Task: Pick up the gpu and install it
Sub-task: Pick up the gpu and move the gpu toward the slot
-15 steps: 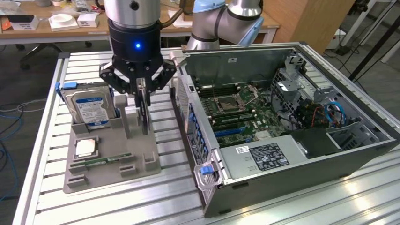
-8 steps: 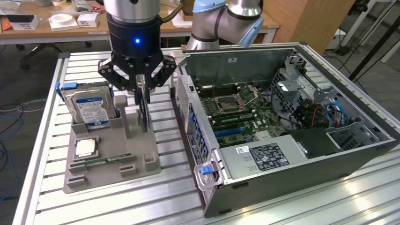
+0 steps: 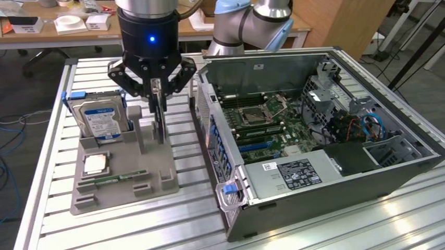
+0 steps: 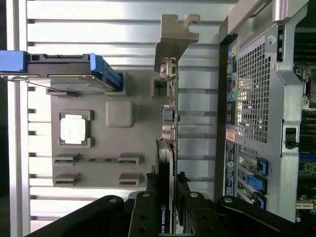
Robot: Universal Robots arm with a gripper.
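1. While the gripper [image 3: 154, 88] hangs over the grey fixture [image 3: 149, 174], its jaws are drawn part-way in and clamp the gpu [image 3: 159, 114] by its upper edge. The card hangs on edge, upright, with its silvery bracket [image 4: 174, 37] at one end.
2. The card's lower edge is down among the fixture's posts; contact cannot be told.
3. A hard drive [image 3: 101, 120] in a blue carrier stands upright in the fixture, just beside the card on the exterior view's left.
4. A processor chip [image 3: 96, 164] lies flat and a memory stick [image 3: 111, 179] stands on its long edge in fixture holders, apart from the card.
5. The fixture sits on a slatted metal table [image 3: 187, 219].
6. On the exterior view's right lies an open computer case [image 3: 389, 104]. Its perforated wall [image 4: 252, 94] stands between the card and the motherboard [image 3: 271, 125].
7. A power supply [image 3: 292, 174] with a white label fills the case's near end.
8. Farthest back are the arm's base [image 3: 243, 26] and a wooden desk [image 3: 41, 35] carrying small boxes.
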